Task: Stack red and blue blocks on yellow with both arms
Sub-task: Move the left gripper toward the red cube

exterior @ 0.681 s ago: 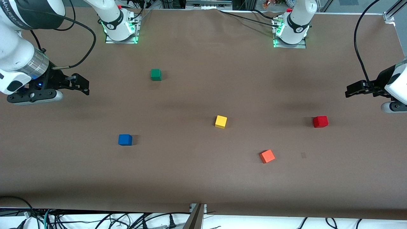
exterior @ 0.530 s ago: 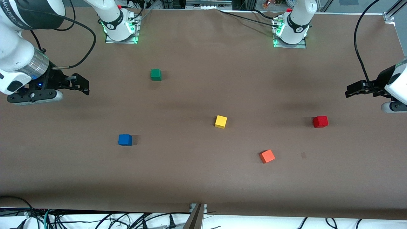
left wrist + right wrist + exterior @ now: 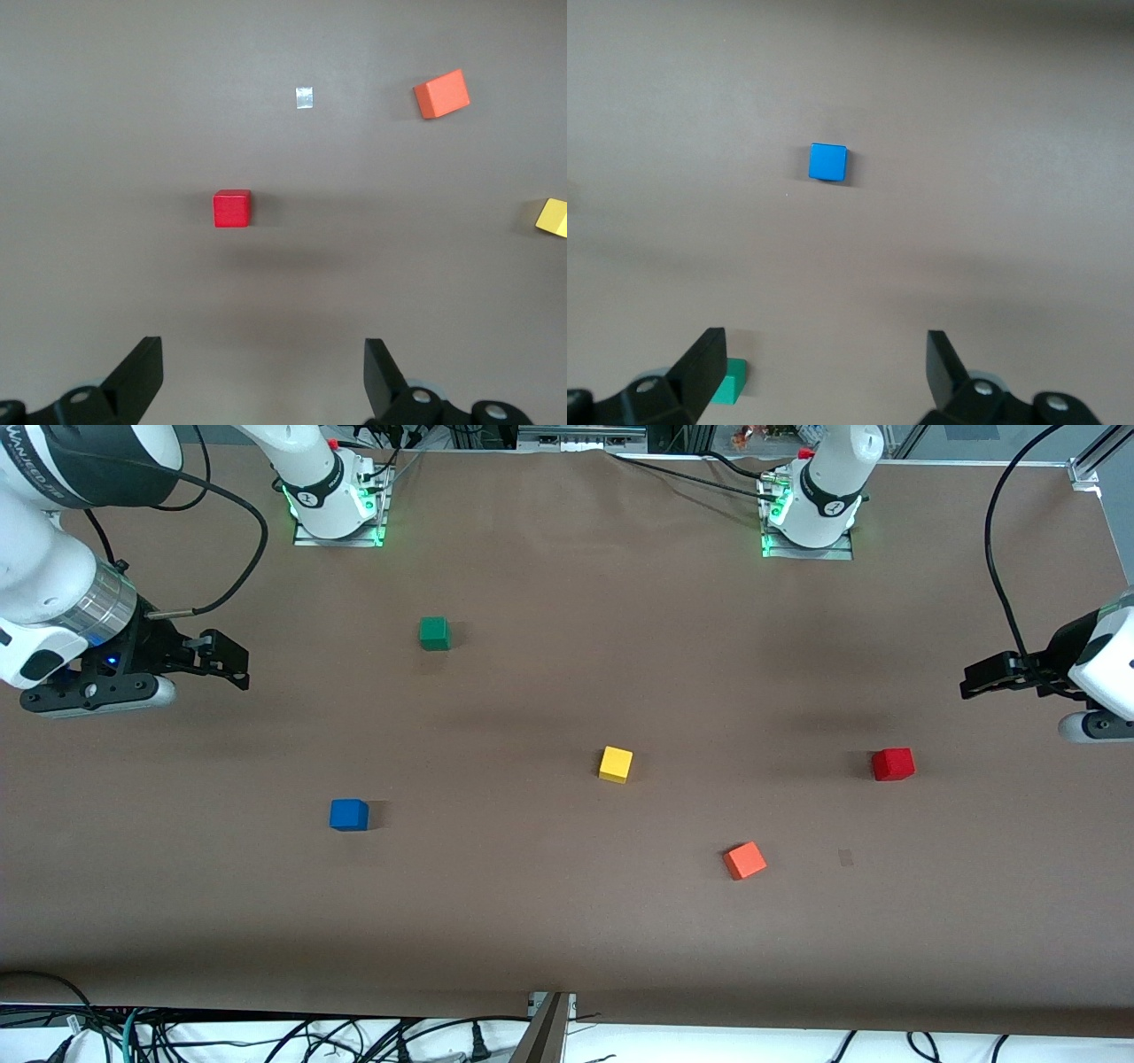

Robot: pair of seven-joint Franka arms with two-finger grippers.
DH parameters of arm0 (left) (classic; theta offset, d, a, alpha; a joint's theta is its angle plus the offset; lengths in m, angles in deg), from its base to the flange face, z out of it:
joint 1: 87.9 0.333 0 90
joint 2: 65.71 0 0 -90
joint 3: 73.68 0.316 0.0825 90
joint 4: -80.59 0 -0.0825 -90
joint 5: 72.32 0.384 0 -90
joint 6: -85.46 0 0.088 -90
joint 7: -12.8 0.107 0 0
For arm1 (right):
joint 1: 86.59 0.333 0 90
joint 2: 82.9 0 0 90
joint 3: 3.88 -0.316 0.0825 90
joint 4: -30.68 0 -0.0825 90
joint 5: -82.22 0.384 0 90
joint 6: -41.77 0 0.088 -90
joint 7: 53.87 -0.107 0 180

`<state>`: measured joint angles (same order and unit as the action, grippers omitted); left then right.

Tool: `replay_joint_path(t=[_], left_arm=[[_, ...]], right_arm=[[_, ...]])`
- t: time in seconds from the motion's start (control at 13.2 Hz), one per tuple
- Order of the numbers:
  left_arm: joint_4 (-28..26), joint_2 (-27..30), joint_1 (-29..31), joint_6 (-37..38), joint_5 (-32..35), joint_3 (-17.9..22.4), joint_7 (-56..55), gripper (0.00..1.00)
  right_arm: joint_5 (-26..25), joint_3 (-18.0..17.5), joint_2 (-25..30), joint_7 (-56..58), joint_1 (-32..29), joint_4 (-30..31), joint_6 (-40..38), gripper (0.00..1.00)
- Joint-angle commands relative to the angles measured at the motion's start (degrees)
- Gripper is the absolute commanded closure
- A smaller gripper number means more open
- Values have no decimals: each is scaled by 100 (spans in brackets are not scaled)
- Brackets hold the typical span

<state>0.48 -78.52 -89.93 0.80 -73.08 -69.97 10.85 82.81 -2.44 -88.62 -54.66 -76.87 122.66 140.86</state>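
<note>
— Where do the cubes lie, taking the yellow cube (image 3: 616, 763) as the mark?

— Red cube (image 3: 892, 763) toward the left arm's end, alone on bare counter (image 3: 567, 921); blue cube (image 3: 349, 814) toward the right arm's end, slightly nearer the camera. Nothing touches.

— Grippers?

— Left gripper (image 3: 979, 676) raised at the counter's edge near the red cube, fingers apart, empty. Right gripper (image 3: 232, 662) raised at its own end, fingers apart, empty.

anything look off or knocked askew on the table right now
Only small things: the orange cube sits turned at an angle, unlike the squarer red cube and blue cube. A small pale patch marks the brown table cover beside it. Nothing spilled or damaged.
</note>
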Motion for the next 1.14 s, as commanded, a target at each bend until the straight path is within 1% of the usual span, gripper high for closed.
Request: replay_joint_path(t=[0.0, 0.15, 0.3, 0.53, 0.61, 0.76, 0.83, 0.98, 1.06], left_arm=[[101, -413, 9, -76, -74, 86, 28, 0], [92, -888, 44, -294, -13, 112, 37, 0], [31, -1301, 307, -856, 84, 113, 159, 0], [-83, -1978, 676, -1559, -3, 104, 906, 0], [-275, -2050, 747, -1857, -12, 86, 916, 0], [-915, -2016, 748, -2587, -21, 77, 916, 0], [-1171, -1998, 748, -2825, -39, 77, 916, 0], [-1497, -1998, 757, -3081, -328, 77, 925, 0], [-1664, -1998, 757, -3274, -338, 86, 925, 0]], right_arm=[[108, -57, -34, -9, -93, -101, -110, 0], [108, -57, -34, -9, -93, -101, -110, 0], [108, -57, -34, -9, -93, -101, -119, 1], [108, -57, -43, -9, -93, -92, -119, 1], [108, -57, -43, -9, -93, -101, -136, 0], [108, -57, -43, -9, -93, -101, -136, 0], [108, -57, -43, -9, -93, -101, -136, 0], [108, -57, -43, 0, -93, -101, -145, 0], [108, -48, -43, -8, -93, -101, -145, 0]])
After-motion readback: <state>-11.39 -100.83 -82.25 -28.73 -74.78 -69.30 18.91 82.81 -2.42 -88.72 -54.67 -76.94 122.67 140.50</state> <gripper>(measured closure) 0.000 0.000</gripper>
